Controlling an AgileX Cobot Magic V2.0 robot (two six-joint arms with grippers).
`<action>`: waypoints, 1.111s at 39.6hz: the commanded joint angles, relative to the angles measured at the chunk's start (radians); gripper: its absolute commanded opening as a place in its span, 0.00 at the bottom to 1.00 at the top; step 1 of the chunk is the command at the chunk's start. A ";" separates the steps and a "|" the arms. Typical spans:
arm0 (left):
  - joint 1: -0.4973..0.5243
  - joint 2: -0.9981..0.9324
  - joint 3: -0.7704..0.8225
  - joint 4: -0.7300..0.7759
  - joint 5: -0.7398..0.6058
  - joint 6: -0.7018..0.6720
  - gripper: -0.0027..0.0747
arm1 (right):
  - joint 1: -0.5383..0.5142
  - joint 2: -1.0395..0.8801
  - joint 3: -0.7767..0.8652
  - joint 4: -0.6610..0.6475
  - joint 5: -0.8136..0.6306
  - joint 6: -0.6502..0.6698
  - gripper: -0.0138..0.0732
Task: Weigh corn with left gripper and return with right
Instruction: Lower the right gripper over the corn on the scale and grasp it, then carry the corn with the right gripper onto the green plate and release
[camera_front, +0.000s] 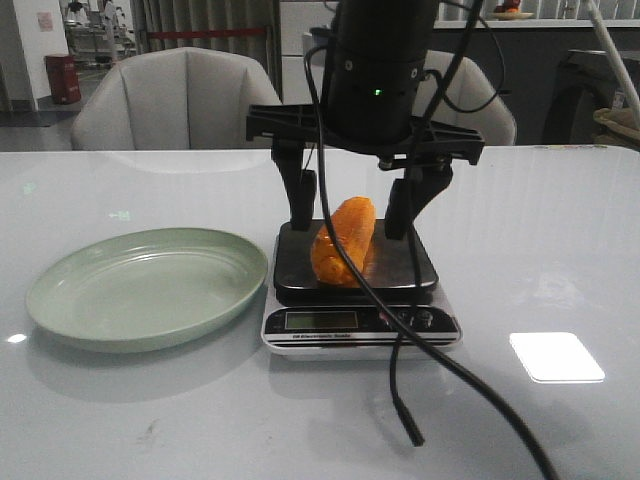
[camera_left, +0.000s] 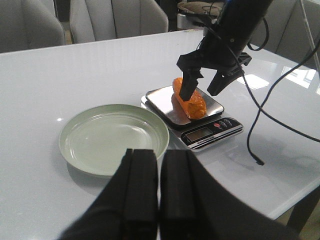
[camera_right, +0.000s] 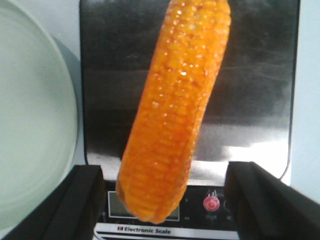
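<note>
The orange-yellow corn (camera_front: 340, 245) lies lengthwise on the steel platform of a kitchen scale (camera_front: 405, 268). It also shows in the left wrist view (camera_left: 190, 102) and the right wrist view (camera_right: 175, 110). My right gripper (camera_front: 352, 215) hangs over the scale, open, one finger on each side of the cob and clear of it (camera_right: 165, 200); the left wrist view shows it too (camera_left: 202, 87). My left gripper (camera_left: 160, 156) is shut and empty, held above the table on the near side of the green plate (camera_left: 110, 135). It is out of the front view.
The empty green plate (camera_front: 140, 290) sits left of the scale, its rim close to the scale's left edge. A loose black cable (camera_front: 410, 430) hangs from the right arm across the scale's buttons down to the table in front. Chairs stand behind the table.
</note>
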 joint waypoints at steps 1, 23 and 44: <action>0.000 0.001 -0.023 0.001 -0.074 -0.001 0.20 | -0.002 -0.021 -0.053 -0.019 0.002 0.016 0.78; 0.000 0.001 -0.023 0.001 -0.075 -0.001 0.20 | 0.071 0.044 -0.203 0.098 -0.041 -0.057 0.42; 0.000 0.001 -0.023 0.001 -0.079 -0.001 0.20 | 0.208 0.159 -0.205 0.173 -0.339 -0.066 0.63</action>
